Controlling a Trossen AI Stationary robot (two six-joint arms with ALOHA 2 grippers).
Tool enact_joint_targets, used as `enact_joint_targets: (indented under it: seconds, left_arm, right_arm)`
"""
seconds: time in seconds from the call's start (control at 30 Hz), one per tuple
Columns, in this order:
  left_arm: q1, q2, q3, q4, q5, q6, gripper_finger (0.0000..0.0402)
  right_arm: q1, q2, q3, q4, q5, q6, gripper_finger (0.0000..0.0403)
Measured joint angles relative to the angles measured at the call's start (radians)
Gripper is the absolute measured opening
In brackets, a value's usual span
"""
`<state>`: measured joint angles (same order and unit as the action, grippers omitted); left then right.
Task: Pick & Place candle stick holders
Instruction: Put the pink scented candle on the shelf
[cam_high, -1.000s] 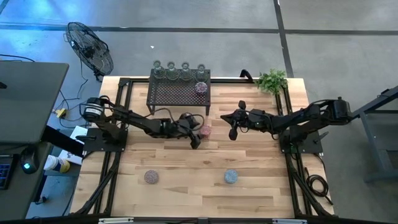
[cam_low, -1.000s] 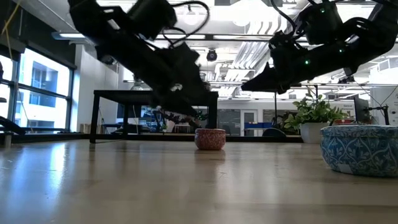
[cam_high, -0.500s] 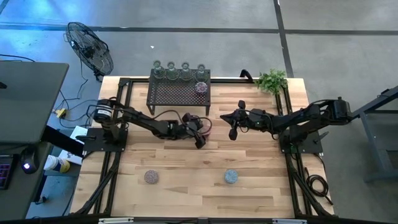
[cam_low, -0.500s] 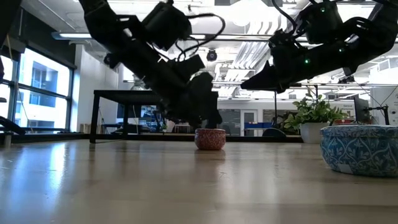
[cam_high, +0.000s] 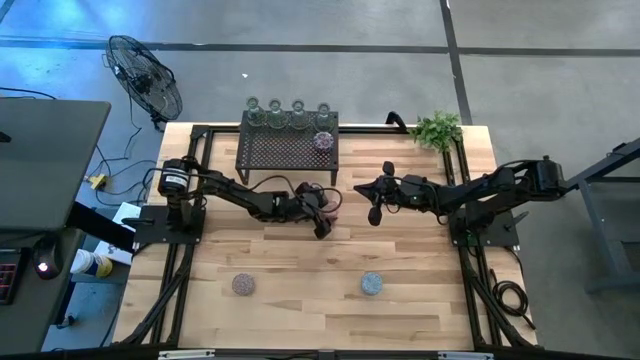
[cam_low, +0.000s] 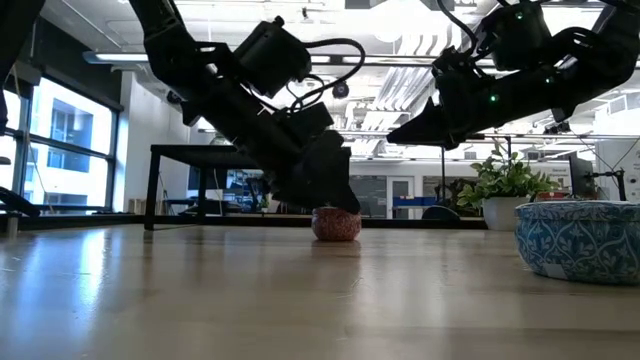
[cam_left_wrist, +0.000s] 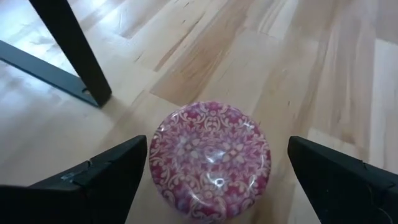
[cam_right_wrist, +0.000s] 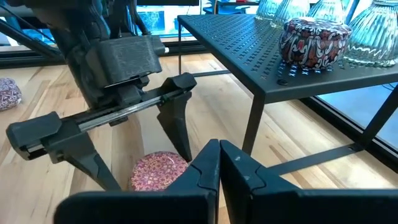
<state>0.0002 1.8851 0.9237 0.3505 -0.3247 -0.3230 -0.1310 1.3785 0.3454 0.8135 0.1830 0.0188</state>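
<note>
A pink patterned candle stick holder (cam_left_wrist: 210, 158) stands on its base on the wooden table, by the black mesh rack's front right leg (cam_left_wrist: 74, 56). My left gripper (cam_high: 322, 212) is open and slants down over it, one finger on each side with a gap to the glass. In the low view the left gripper (cam_low: 335, 200) hides the top of the pink holder (cam_low: 337, 226). My right gripper (cam_right_wrist: 219, 149) is shut and hangs above the table to the right, pointing at the pink holder (cam_right_wrist: 158, 171).
The black mesh rack (cam_high: 288, 150) at the far side carries several clear glass holders and a patterned one (cam_high: 323, 141). A mauve holder (cam_high: 243, 285) and a blue one (cam_high: 371, 284) stand near the front. A potted plant (cam_high: 437, 130) sits far right.
My left gripper has gone toward the table's right edge and down onto the pink holder, so that its open fingers now stand on either side of it. The holder has stayed in place.
</note>
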Motion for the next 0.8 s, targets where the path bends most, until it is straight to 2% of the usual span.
enact_joint_targets:
  seconds: [0.57, 0.67, 0.8]
  left_arm:
    - [0.0, 0.037, -0.002, 0.031, -0.016, 0.057, 0.038]
    - [0.0, 0.035, 0.0, 0.03, -0.011, 0.057, 0.0366]
    - [0.0, 0.035, -0.001, 0.032, -0.011, 0.057, 0.0327]
  right_arm:
    - [0.0, 0.0, 0.0, 0.01, 0.0, -0.001, 0.0001]
    - [0.0, 0.0, 0.0, 0.01, 0.0, -0.001, 0.0002]
    - [0.0, 0.0, 0.0, 0.01, 0.001, -0.004, 0.0001]
